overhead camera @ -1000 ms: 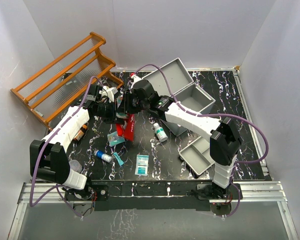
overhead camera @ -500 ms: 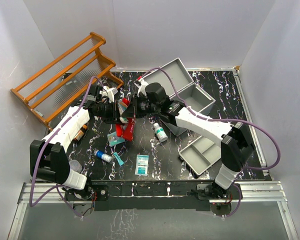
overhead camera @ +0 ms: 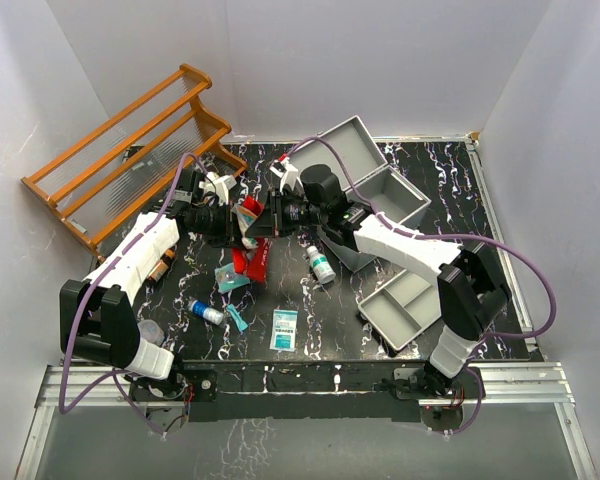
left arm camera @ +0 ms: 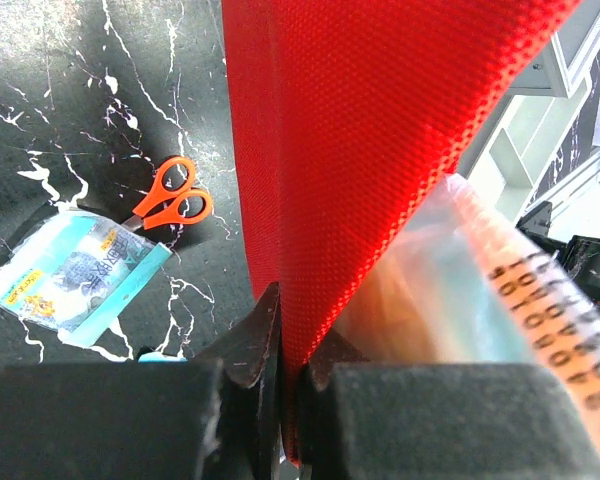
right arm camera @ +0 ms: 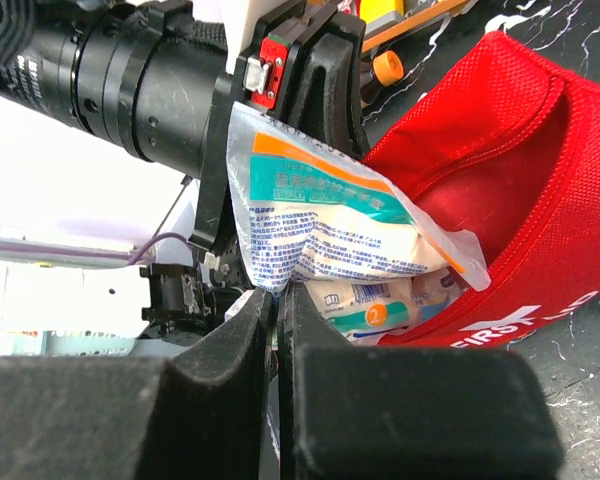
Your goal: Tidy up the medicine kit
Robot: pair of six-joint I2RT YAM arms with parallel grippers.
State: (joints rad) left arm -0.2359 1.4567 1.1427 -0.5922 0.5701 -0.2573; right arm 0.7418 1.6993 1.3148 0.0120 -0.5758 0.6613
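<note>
medicine kit (overhead camera: 398, 198) sits lid-open at back right of counter (overhead camera: 330, 312), left pincer (left arm camera: 280, 330) clamped on red pouch (left arm camera: 380, 130) edge beside it, right pincer (right arm camera: 277, 300) pinching clear packet (right arm camera: 320, 220), probably just inside pouch mouth.

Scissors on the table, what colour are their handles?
The scissors have orange handles, seen best in the left wrist view.

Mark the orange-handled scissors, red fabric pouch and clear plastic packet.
orange-handled scissors (left arm camera: 170, 198), left wrist view, handle loops.
red fabric pouch (right arm camera: 500, 150), right wrist view, mesh side.
clear plastic packet (right arm camera: 320, 215), right wrist view, printed face.
</note>
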